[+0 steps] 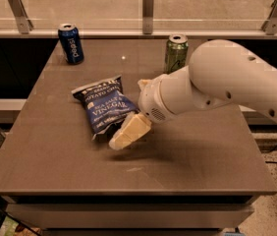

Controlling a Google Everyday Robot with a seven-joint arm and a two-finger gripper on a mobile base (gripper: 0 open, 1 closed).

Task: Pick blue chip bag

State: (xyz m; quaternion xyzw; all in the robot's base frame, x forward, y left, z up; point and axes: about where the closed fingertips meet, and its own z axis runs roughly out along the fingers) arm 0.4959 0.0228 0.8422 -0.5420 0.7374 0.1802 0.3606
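Observation:
The blue chip bag (103,109) lies flat on the brown table (55,156), left of the middle, with its white "Vinegar" lettering facing up. My gripper (130,113) is at the bag's right edge, low over the table. It is open. One cream finger (127,132) reaches over the bag's lower right corner, and the other finger (142,84) shows only as a tip near the bag's upper right side. The white arm (227,82) comes in from the right. The bag is not held.
A blue drink can (70,44) stands at the table's back left. A green can (176,53) stands at the back middle, just behind my arm. A glass railing (148,9) runs along the far side.

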